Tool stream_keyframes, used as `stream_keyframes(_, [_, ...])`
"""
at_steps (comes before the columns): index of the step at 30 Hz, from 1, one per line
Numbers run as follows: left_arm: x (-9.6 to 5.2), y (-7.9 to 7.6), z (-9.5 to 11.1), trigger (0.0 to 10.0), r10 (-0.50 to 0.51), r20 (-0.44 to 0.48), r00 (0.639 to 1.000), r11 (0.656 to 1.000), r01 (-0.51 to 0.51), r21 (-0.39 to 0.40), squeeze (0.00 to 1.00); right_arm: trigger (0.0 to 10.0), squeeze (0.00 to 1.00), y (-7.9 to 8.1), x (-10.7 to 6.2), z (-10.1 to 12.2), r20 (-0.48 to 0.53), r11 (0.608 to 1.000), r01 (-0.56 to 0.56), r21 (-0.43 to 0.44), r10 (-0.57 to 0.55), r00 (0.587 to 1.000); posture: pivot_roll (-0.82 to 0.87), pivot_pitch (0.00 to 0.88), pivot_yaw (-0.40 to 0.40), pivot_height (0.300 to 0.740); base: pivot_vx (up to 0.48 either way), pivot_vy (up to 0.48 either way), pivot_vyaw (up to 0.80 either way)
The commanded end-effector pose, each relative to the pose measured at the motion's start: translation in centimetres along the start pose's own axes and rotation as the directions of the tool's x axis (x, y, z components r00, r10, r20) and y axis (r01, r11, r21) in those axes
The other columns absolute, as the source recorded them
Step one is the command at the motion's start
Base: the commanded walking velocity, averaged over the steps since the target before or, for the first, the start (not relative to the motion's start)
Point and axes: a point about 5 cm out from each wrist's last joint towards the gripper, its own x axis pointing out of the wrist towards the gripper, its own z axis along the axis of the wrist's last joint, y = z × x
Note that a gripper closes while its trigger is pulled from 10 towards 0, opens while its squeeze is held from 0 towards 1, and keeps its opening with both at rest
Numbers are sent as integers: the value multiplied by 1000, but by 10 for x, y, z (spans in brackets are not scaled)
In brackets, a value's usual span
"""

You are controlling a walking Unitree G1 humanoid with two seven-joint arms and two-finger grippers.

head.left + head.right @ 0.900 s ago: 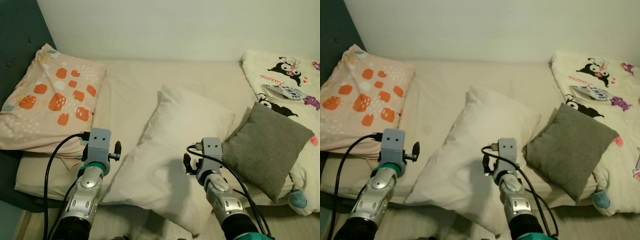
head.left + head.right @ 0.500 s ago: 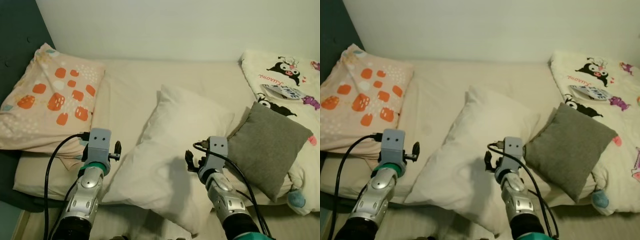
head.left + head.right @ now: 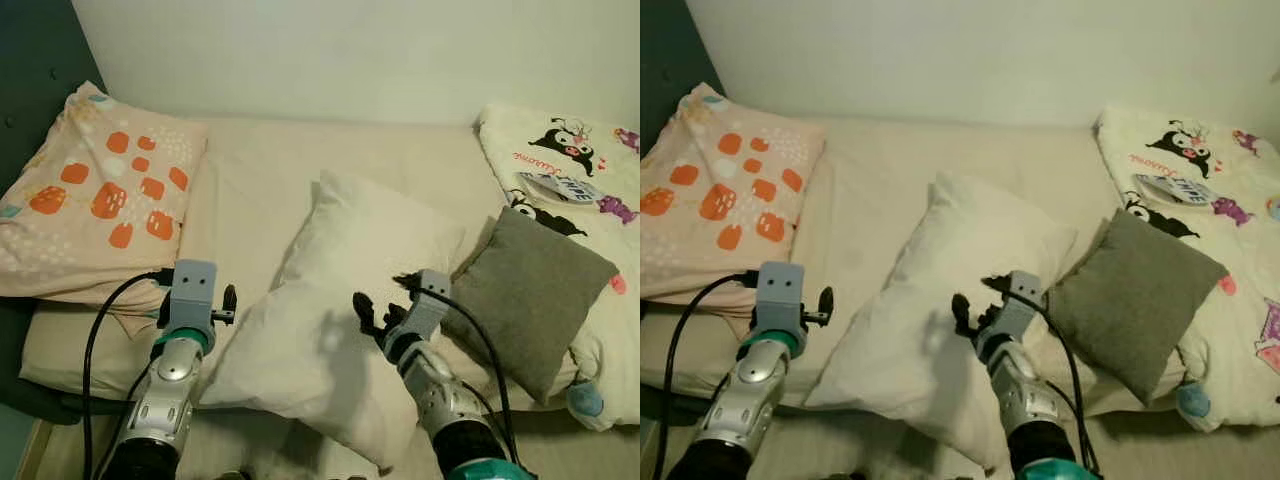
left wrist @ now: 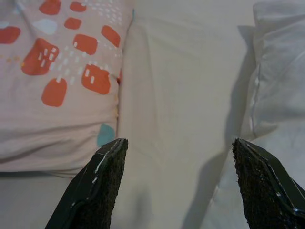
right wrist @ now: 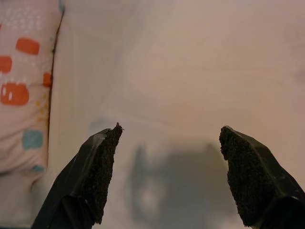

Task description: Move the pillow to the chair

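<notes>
Looking down from the head, the white pillow (image 3: 340, 300) lies mid-bed between an orange-patterned pillow (image 3: 95, 200) and a grey cushion (image 3: 540, 290), with the right gripper (image 3: 372, 310) over its near half and the left gripper (image 3: 228, 300) just off its left edge. Along the left wrist, 2 black fingers (image 4: 97, 191) stand wide apart over the beige sheet (image 4: 181, 86). Along the right wrist, the fingers (image 5: 97, 176) gape too, holding nothing above the pillow.

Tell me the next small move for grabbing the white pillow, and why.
Probably lower the right claw onto the white pillow and close it. It hangs open just above the pillow's middle, casting a shadow there, while the left claw, also open, sits beside the pillow's left edge.
</notes>
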Motion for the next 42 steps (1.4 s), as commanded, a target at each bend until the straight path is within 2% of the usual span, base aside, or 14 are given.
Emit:
stream_keyframes(1, [0,1,-5,10000,-1,-22,1000,1000,1,-4,0,10000,0,-1,-2,-10,-38,1000,10,29,-9,999,50,31,32,740,0,0,0])
stream_keyframes(4, [0,2,-4,10000,4,-19,1000,1000,-4,-3,0,10000,0,1,-3,-16,-56,999,-14,-38,11,998,58,31,25,740,0,0,0])
stream_keyframes(5, [-2,2,-4,10000,20,-13,1000,1000,-20,-11,0,10000,0,-6,-8,-24,-81,986,28,-166,-42,996,89,27,-15,740,0,0,0])
stream_keyframes(8, [-6,4,-7,10000,38,-16,999,999,-38,-22,0,10000,0,-12,-10,-25,-60,974,59,-220,-74,995,94,25,-29,740,0,0,0])
stream_keyframes(12, [-11,8,-15,10000,63,-33,997,998,-64,-29,0,10000,0,-25,-11,-15,26,966,183,-184,-181,983,101,14,-39,740,0,0,0])
stream_keyframes(15, [-12,9,-16,10000,64,-35,997,997,-65,-29,0,10000,0,-29,-11,-16,7,958,222,-181,-225,974,101,14,-39,740,0,0,0])
stream_keyframes(18, [-11,8,-17,10000,65,-36,997,997,-66,-30,0,10000,0,-36,-12,-18,-20,968,243,-65,-245,969,95,4,-37,740,0,0,0])
stream_keyframes(20, [-9,5,-16,10000,51,-34,998,998,-52,-24,0,10000,0,-37,-13,-18,-9,966,241,-95,-243,970,84,0,-15,740,0,0,0])
stream_keyframes(21, [-4,-3,-11,10000,8,-24,1000,1000,-9,-12,0,10000,0,-40,-15,-16,24,946,253,-202,-254,967,69,0,15,740,0,0,0])
stream_keyframes(23, [-1,-9,-8,10000,-22,-17,1000,1000,22,1,0,10000,0,-41,-17,-15,43,932,257,-258,-254,966,61,0,31,740,0,0,0])
stream_keyframes(27, [3,-14,-3,10000,-53,-9,999,998,53,17,0,10000,0,-41,-18,-16,53,932,253,-261,-247,967,49,0,55,740,0,0,0])
stream_keyframes(29, [8,-17,2,10000,-84,-3,996,996,84,31,0,10000,0,-44,-21,-16,89,910,306,-280,-293,952,34,0,112,740,0,0,0])
stream_keyframes(37, [13,-20,8,10000,-111,5,994,993,110,46,0,10000,0,-55,-32,-13,213,854,444,-273,-396,893,16,9,136,740,0,0,0])
stream_keyframes(42, [13,-20,6,10000,-107,4,994,994,107,39,0,10000,0,-54,-34,-7,251,870,416,-263,-355,900,13,12,127,740,0,0,0])
